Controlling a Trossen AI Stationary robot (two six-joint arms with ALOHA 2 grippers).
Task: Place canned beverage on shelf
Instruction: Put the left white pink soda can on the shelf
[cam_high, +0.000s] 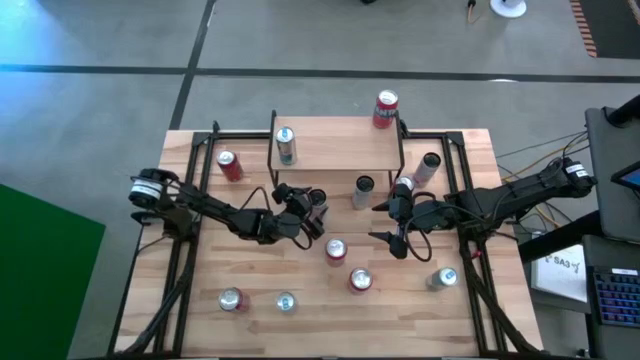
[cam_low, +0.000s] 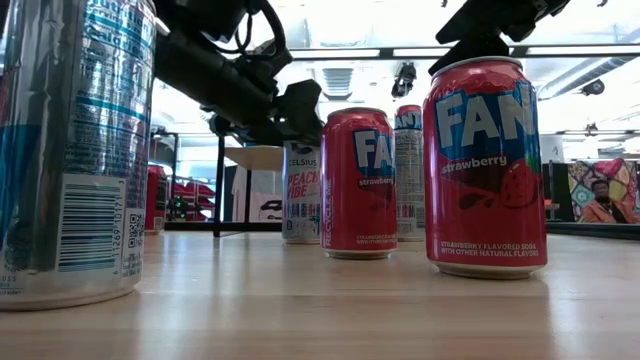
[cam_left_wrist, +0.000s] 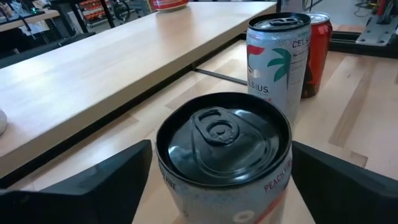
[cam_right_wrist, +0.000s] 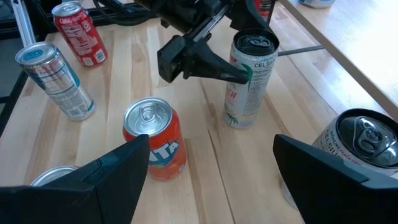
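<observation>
Grey floor surrounds my slatted wooden bench (cam_high: 250, 270), cans scattered over it. On my left, my left gripper (cam_high: 318, 213) reaches toward the middle with its fingers spread either side of a black-topped peach can (cam_left_wrist: 224, 158); in the wrist view the fingers (cam_left_wrist: 93, 186) flank the can with gaps showing, so I judge nothing is clamped yet. Just past it stands a white Celsius can (cam_left_wrist: 277, 59) and a red can (cam_left_wrist: 317, 53) behind that. The shelf (cam_high: 335, 145) sits at the back centre of the bench, with a blue-silver can (cam_high: 286, 146) on its left end and a red can (cam_high: 385, 110) at its right rear corner. To the right, my right gripper (cam_high: 401, 240) hangs released and empty, an orange Fanta can (cam_right_wrist: 152, 140) ahead of it.

The peach can looks rigid, smooth and slick, probably full and fairly weighty. I would take it at mid-height across the body, squarely, gently enough not to dent the thin wall, and keep it upright.
</observation>
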